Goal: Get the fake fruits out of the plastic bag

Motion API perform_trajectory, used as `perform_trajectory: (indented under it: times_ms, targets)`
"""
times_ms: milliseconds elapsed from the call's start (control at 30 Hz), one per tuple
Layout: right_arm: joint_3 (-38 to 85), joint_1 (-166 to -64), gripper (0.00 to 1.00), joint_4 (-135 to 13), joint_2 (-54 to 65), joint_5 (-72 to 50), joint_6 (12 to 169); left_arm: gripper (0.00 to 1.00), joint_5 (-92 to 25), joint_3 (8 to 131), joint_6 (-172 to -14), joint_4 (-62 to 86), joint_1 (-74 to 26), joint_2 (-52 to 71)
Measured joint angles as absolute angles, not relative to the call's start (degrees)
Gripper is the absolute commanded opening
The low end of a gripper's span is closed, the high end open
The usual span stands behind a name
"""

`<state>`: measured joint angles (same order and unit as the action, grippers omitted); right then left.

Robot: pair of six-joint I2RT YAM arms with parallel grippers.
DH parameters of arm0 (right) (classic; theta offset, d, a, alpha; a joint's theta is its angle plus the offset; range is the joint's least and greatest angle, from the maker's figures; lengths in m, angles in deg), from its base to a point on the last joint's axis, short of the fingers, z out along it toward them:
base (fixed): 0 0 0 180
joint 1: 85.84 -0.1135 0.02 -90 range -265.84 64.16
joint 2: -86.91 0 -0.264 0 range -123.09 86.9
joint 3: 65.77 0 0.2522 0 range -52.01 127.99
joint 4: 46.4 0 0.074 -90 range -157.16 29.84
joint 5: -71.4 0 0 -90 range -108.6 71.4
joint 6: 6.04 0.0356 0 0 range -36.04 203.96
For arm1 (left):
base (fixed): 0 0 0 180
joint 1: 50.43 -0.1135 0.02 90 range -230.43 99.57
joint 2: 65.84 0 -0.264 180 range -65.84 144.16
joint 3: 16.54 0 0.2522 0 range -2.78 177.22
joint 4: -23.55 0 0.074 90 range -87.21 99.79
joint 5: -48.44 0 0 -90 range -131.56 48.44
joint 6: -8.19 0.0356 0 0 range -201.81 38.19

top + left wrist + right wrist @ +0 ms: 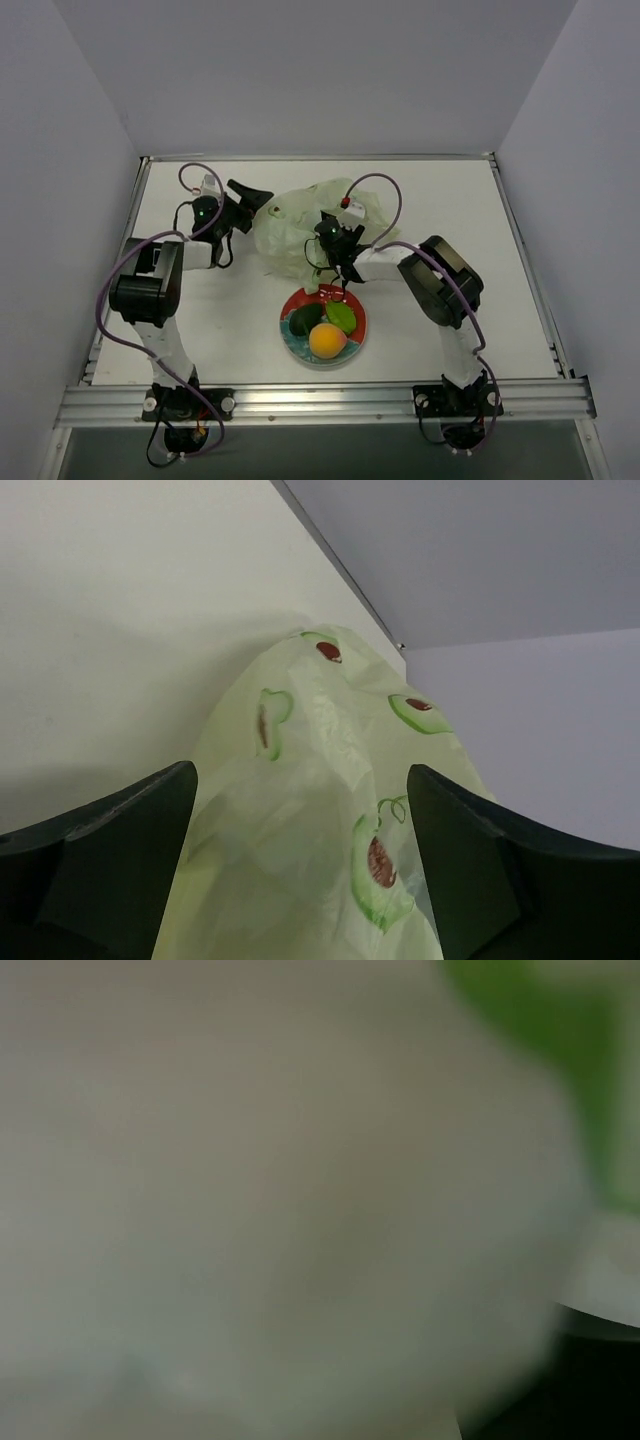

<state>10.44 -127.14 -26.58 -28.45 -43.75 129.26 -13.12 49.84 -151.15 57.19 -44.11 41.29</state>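
Thin pale yellow-green plastic with avocado-ish prints all over it: that's the plastic bag [300,225], slumped in a crumpled heap toward the far middle of the counter [200,330]. Three of the fake fruits are out of it, sitting together on the floral plate [288,340] just on the near side of the bag: the dark green fruit [304,319], the light green fruit [342,316] and the orange fruit [327,342]. No yellow-orange one in sight, so my guess is it's inside the bag, though the plastic is too bunched up to tell.

The left gripper [255,196] is at the bag's left edge, jaws wide apart with a fold of bag between them, not pinched. The right gripper [332,245] is right up against the bag's near right side. Its wrist camera shows only a blur of plastic, so I can't tell whether those jaws, wide apart, are on anything.

I'd call this the last-fruit step. The next move probably needs the left to close on that fold and pin the bag while the right fishes inside, otherwise the flimsy film will just drag along.
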Motion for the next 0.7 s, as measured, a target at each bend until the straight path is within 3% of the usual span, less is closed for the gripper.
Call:
perform_trajectory:
  times_ms: [67,100,200,400,500,700]
  targets:
    - [10.44,-127.14,0.65,-26.56,-29.08,-43.72,129.96,0.90,-13.53,48.33,-151.00,57.30,-44.43,40.59]
    - [10.44,-127.14,0.51,-26.56,-29.21,-43.68,130.11,0.92,-14.03,47.13,-151.02,57.19,-44.59,39.65]
    - [10.40,-127.14,0.34,-24.81,-28.97,-44.03,130.46,0.92,-16.37,41.82,-150.39,55.72,-44.98,34.08]
    - [7.97,-127.22,0.23,-21.84,-27.70,-44.60,130.44,0.88,-26.34,36.05,-141.84,41.12,-42.05,11.15]
    - [5.35,-127.60,0.20,-21.29,-25.71,-44.84,129.93,0.82,-31.91,36.07,-136.11,34.90,-35.41,-0.52]
    - [1.57,-128.30,0.15,-19.94,-20.10,-44.73,128.49,0.81,-36.57,35.37,-126.91,21.13,-19.41,-13.27]
